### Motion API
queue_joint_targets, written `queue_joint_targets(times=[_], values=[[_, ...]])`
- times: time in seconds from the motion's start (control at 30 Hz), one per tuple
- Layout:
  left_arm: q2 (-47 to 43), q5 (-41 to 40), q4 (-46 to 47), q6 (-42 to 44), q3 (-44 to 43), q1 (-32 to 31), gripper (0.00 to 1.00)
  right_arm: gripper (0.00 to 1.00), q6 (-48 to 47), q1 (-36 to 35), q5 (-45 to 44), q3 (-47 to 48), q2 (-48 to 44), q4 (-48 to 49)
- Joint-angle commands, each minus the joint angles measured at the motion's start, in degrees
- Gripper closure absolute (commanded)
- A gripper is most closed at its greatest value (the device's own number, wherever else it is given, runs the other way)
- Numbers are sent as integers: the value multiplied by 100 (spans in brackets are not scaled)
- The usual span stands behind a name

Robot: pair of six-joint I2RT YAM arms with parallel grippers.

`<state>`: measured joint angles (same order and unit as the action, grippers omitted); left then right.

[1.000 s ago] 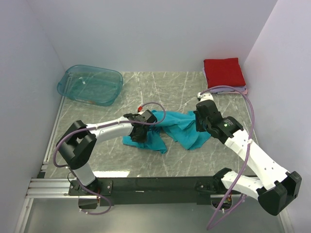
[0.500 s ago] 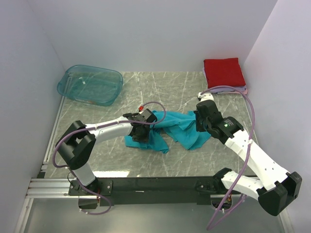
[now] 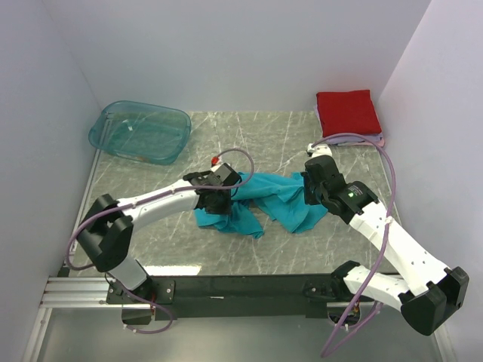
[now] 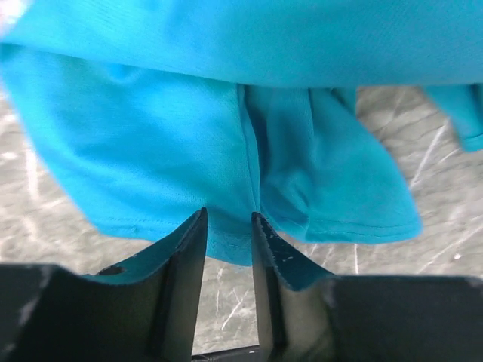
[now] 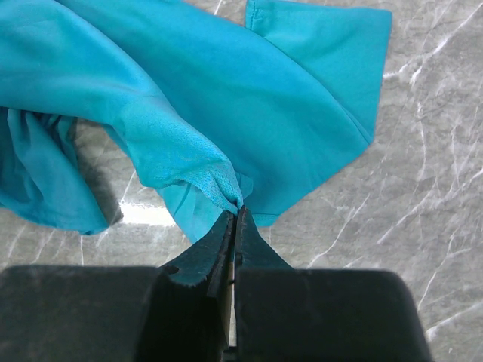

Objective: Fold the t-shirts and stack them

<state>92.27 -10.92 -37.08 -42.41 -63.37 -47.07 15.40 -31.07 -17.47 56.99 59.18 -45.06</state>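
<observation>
— How do the two arms stand?

— The left arm reaches forward and rightward over the table [image 3: 256,139], with its wrist dipped at the middle. The right arm leans in from the right, elbow raised and wrist pointing down at the cloth's right side.

— And the pincers?

— The left pincer [image 4: 229,219] is partly open above the hem of the teal t-shirt [image 4: 173,143], and no cloth fills the narrow gap between its jaws. The right pincer [image 5: 235,213] is clamped tight on a bunched tip of the same shirt.

— Where does the shirt lie?

— It lies crumpled at mid-table, held up by the right pincer only, with its loose parts resting on the marble. The red t-shirt [image 3: 347,111] sits folded in the far right corner. The tub [image 3: 139,132] is at the far left.
</observation>
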Motion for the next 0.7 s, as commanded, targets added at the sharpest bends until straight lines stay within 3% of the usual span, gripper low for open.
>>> queue_joint_targets(times=[0.0,0.2,0.33,0.43,0.53,0.67], values=[[-411,-656,-290,-250,-272,22,66,100,60,31,-28,31,-143,85],[-508,-51,-124,-171,-193,22,63,100,42,40,-72,66,-143,59],[-946,-690,-545,-162,-228,101,62,100,16,31,-107,49,-222,32],[-1393,-1237,-994,-162,-237,731,66,100,7,39,-81,31,-214,41],[-1921,-1027,-775,127,367,1827,69,100,25,40,-54,31,-179,50],[-2081,-1149,-660,409,817,2614,68,100,51,40,-81,22,-196,41]])
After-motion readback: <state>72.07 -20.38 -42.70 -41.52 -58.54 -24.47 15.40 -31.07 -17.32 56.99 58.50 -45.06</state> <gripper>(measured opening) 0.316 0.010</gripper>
